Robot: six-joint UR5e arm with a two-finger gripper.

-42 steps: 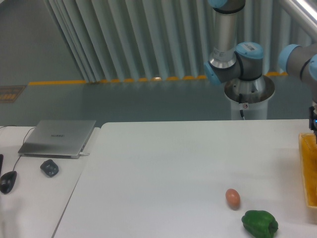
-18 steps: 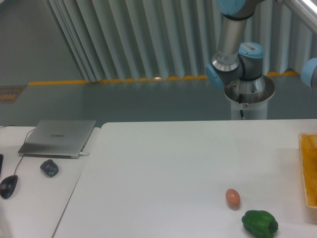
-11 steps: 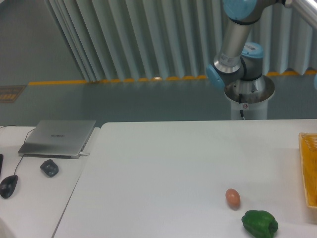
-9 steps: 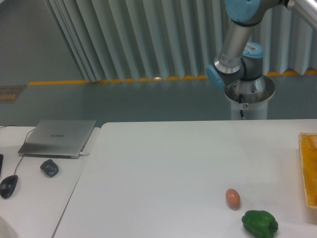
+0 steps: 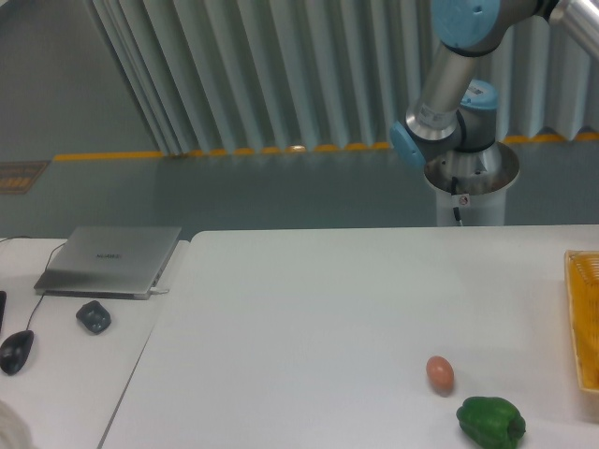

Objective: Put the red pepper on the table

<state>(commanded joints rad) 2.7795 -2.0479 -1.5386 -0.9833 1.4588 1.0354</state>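
Though red pepper unseen, table (image 5: 309,318) plain white, flat.

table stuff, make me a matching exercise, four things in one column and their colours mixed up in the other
Things:
1. egg
2. bell pepper
3. laptop
4. basket

Colours:
A. yellow
B. silver-grey
C. brownish-orange
D. green

Pairs: 1-C, 2-D, 3-B, 4-A
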